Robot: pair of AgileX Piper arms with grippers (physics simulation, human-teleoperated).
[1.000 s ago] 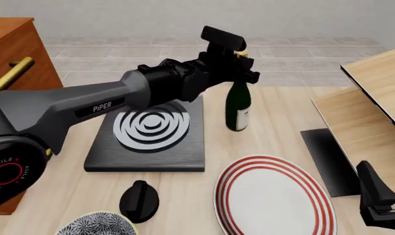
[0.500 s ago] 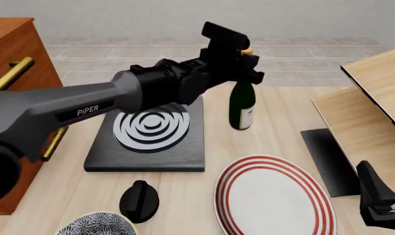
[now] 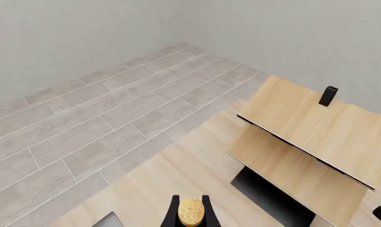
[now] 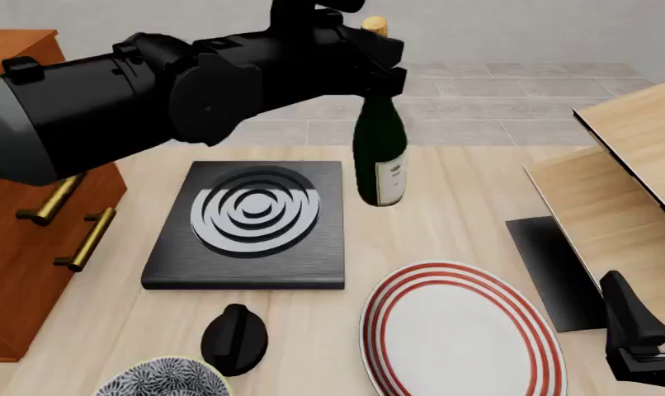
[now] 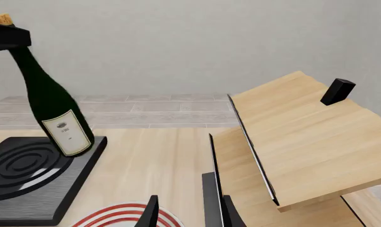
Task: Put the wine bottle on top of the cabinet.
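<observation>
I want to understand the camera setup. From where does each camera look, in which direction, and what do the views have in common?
Front view: fixed above and behind the arms, facing forward and down at the table; the left arm holds the tall dark green glass wine bottle by its neck beside the black stove plate.
Left wrist view: behind the left pincer, facing the floor; fingers grip the cork.
Right wrist view: behind the right pincer, low, facing across the table.
Shared: the bottle and the pale wooden panelled structure.
</observation>
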